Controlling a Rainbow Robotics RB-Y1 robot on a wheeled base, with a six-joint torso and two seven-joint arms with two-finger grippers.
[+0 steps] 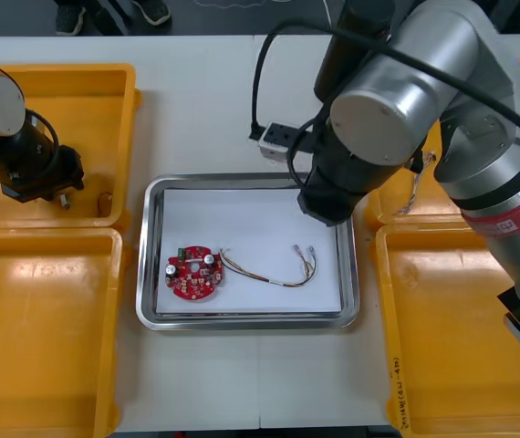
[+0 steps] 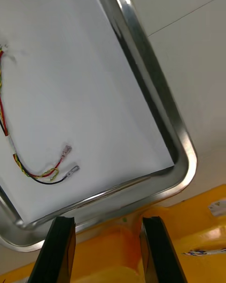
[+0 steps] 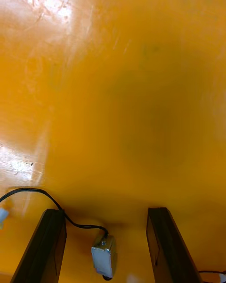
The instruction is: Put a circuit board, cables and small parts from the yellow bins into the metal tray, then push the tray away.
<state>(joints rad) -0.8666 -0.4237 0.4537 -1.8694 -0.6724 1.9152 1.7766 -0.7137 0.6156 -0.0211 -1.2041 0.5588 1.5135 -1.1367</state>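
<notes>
The metal tray (image 1: 147,274), white inside, lies between the yellow bins. In it are a round red circuit board (image 1: 192,272) and a red and yellow cable (image 1: 269,270). My right arm (image 1: 356,164) hangs over the tray's far right corner. The right gripper (image 2: 107,220) is open above the tray's rim (image 2: 181,141) and the bin edge, with the cable (image 2: 40,170) lying beyond its fingers. My left gripper (image 3: 104,212) is open low inside the far left bin (image 1: 105,100). A small metal part (image 3: 103,259) with a black wire lies loose between its fingers.
A blue and white cable (image 2: 205,252) lies in the far right bin (image 1: 392,210). The near left bin (image 1: 41,338) and the near right bin (image 1: 452,347) flank the tray. A white and black camera with a black lead is mounted on my right arm.
</notes>
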